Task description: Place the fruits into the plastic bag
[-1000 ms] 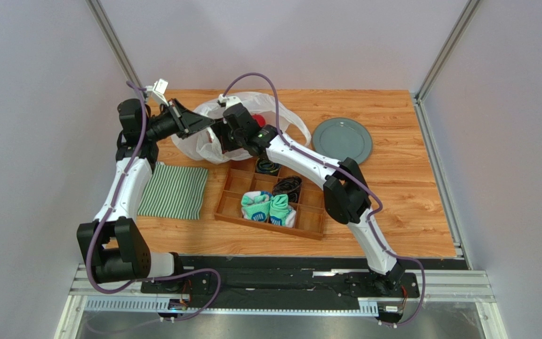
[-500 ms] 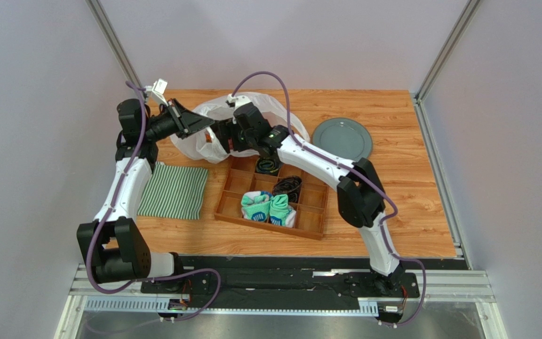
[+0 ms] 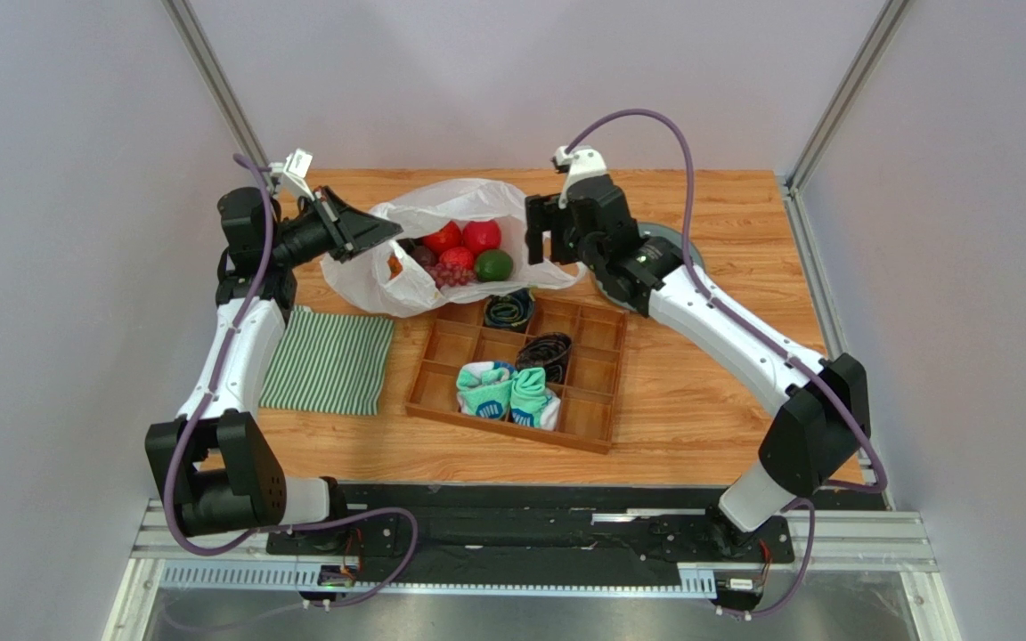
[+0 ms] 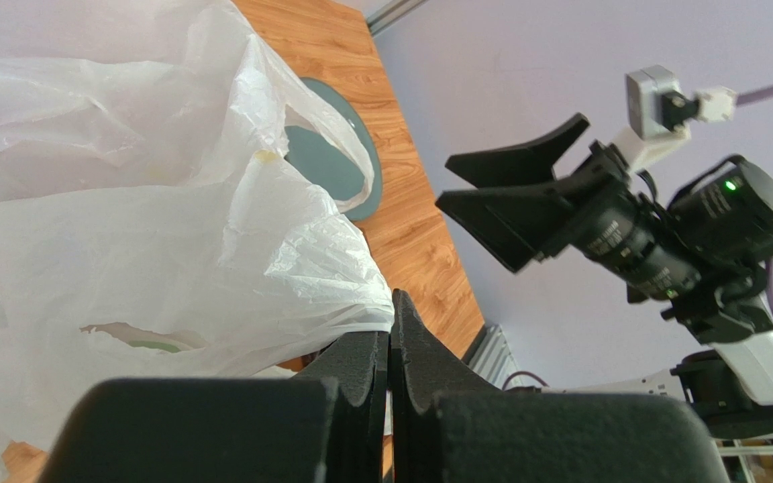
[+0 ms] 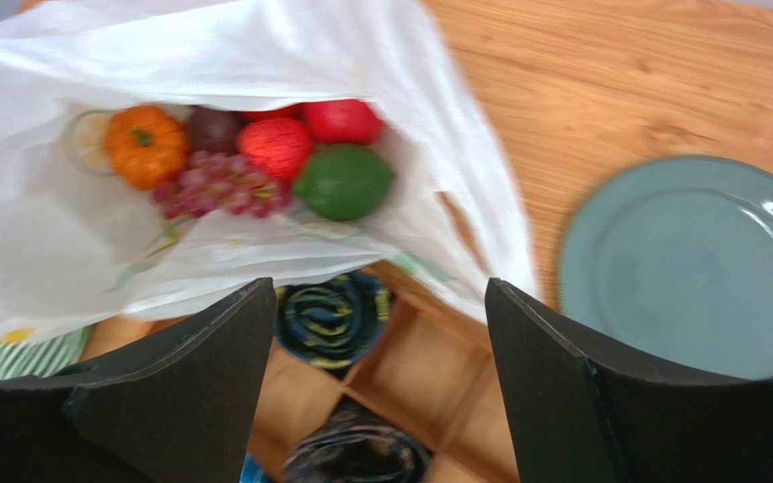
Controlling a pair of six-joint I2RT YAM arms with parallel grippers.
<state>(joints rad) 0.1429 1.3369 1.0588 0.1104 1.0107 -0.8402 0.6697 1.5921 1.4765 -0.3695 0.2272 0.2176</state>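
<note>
While the left gripper [image 4: 389, 352], at the bottom centre of its wrist view, is pressed together on a fold of the plastic bag [image 4: 159, 221], the right gripper [image 3: 549, 235] hangs spread wide and empty just right of the bag's mouth; the fruits [image 5: 259, 151] (red, orange, green, purple) lie inside the bag, upper left in the right wrist view, above the wooden tray [image 3: 589, 371].
</note>
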